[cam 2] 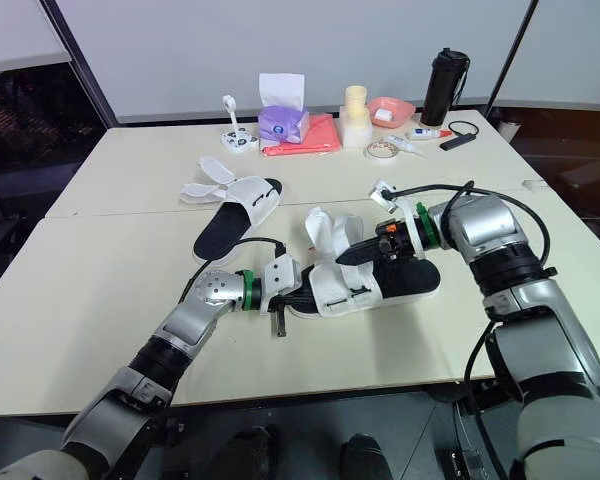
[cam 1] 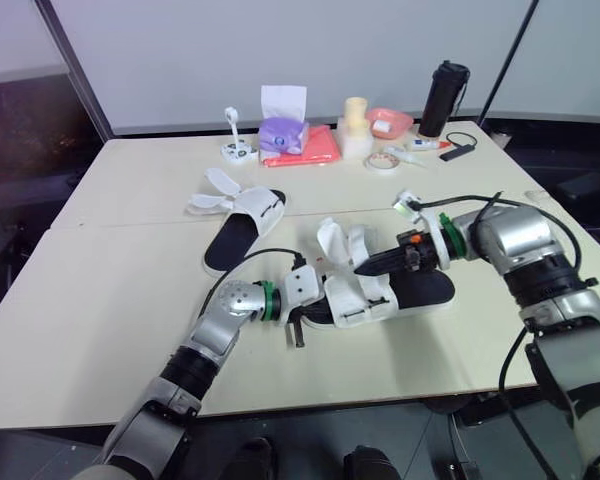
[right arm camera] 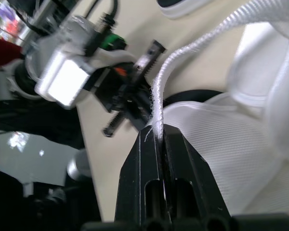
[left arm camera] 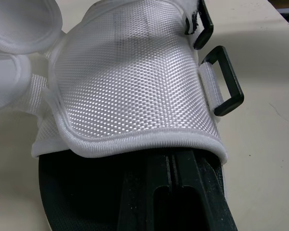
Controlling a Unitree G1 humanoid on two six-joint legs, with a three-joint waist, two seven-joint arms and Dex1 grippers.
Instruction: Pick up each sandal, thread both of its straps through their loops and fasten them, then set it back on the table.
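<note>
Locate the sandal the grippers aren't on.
Head views: the free sandal lies left of centre on the table, beyond the worked sandal and short of the purple tissue box.

One far sandal and one near sandal made two, one black flask, one tape roll, one tissue box, one pink dish.

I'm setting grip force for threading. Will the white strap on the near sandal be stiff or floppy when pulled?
Likely floppy: the white strap curves away from where the right end effector pinches its edge. Probably light and tough, being woven fabric. Loose threads at that edge might snag in the black loop.
</note>
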